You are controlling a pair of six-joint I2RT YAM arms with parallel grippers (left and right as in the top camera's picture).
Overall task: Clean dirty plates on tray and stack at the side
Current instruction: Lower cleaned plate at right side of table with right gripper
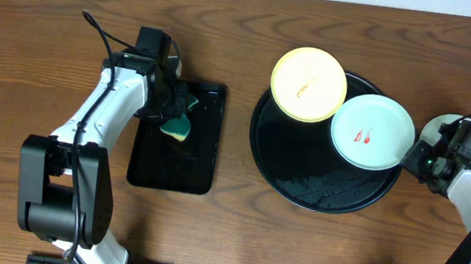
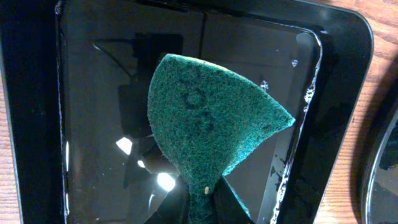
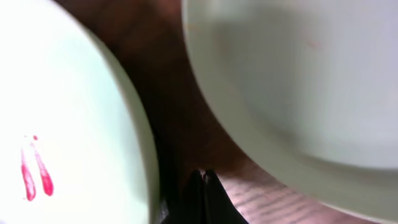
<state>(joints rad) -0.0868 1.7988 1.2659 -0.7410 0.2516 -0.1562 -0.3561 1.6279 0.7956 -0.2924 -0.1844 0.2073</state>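
The left gripper [image 2: 202, 193], fingers pinched on a soft green sponge [image 2: 211, 118], hovers over the water tray [image 1: 213, 94] while the right gripper [image 3: 202, 186], fingers closed and empty, nears the rigid, probably slippery, red-smeared mint plate [image 1: 373, 132], best gripped at its rim, on the round tray [image 1: 284, 177] beside the yellow plate [image 1: 309, 84].

wooden table [image 1: 233, 229] | rectangular black tray [image 1: 201, 159] holding water | green-yellow sponge [image 1: 176, 127] above it

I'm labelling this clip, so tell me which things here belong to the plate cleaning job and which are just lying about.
Part of the job:
- yellow plate
- mint plate with red smears
- third pale plate off the tray, beside the right gripper
- round black tray
- green sponge in the left gripper
- rectangular black tray holding water

Just lying about:
- nothing visible
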